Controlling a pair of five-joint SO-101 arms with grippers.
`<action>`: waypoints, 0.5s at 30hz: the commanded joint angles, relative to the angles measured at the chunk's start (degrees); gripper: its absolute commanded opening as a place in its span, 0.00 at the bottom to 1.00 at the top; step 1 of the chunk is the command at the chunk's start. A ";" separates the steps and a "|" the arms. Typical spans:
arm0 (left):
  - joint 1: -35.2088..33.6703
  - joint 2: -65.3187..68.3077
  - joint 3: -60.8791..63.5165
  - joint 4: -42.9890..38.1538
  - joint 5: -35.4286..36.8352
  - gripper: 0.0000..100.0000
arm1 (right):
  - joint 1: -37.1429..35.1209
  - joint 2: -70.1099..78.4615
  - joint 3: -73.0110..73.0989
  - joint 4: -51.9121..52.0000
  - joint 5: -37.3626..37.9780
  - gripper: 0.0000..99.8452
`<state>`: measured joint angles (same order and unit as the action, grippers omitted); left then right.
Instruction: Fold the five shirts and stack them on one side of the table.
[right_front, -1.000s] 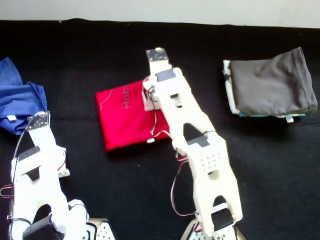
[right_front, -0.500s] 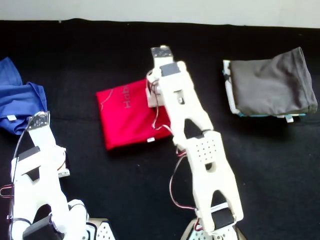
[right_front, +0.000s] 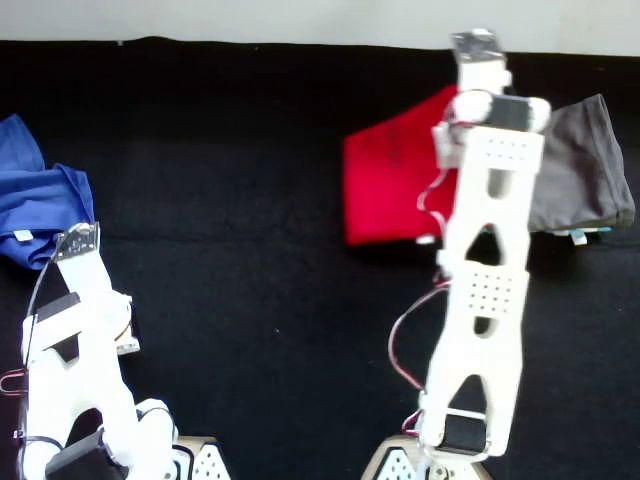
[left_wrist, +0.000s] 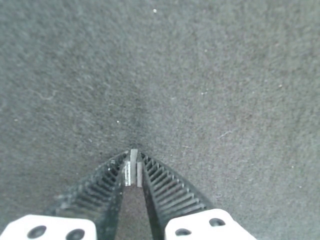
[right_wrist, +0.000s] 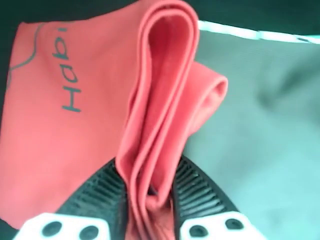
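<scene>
High view: the folded red shirt (right_front: 385, 185) is held at about 1 o'clock above the bench (right_front: 250, 120), with its edge overlapping the left side of the stack (right_front: 520, 230) at 2 o'clock. The right gripper (right_wrist: 150, 167) is clamped on the folded edge of the red shirt, with several layers pinched between the ribbed jaws. From where I stand, the trailing part of the shirt appears to hang partly clear of the bench, though that is hard to confirm.

The left gripper (left_wrist: 132, 162) is at 8 o'clock, jaws together on nothing, over bare bench.

Handling notes:
- The red shirt is light, soft and limp. It will sag and drape from any single hold.
- The folds are loose. A pinch that misses a layer is likely to let the bundle open.
- Best hold, in my judgement, is across the full thickness of the folded edge, as it is taken now.

Receiving place: the stack carries a grey shirt (right_front: 570, 170) on top, with pale-edged layers under it. A blue shirt (right_front: 35, 200) lies crumpled at 9 o'clock, not yet folded.
</scene>
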<state>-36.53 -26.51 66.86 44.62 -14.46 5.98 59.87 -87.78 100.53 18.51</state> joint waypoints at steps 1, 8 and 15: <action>-0.31 -0.13 0.13 -1.76 0.53 0.01 | 4.26 0.57 -1.80 0.31 5.10 0.01; -0.31 -0.13 0.13 -1.76 0.53 0.01 | 7.78 10.59 2.15 -4.70 10.20 0.01; -0.31 -0.13 0.13 -1.76 0.53 0.01 | 5.41 10.59 -11.47 0.04 10.29 0.01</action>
<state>-36.53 -26.51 66.86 44.62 -14.46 11.78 71.74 -92.88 98.15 28.00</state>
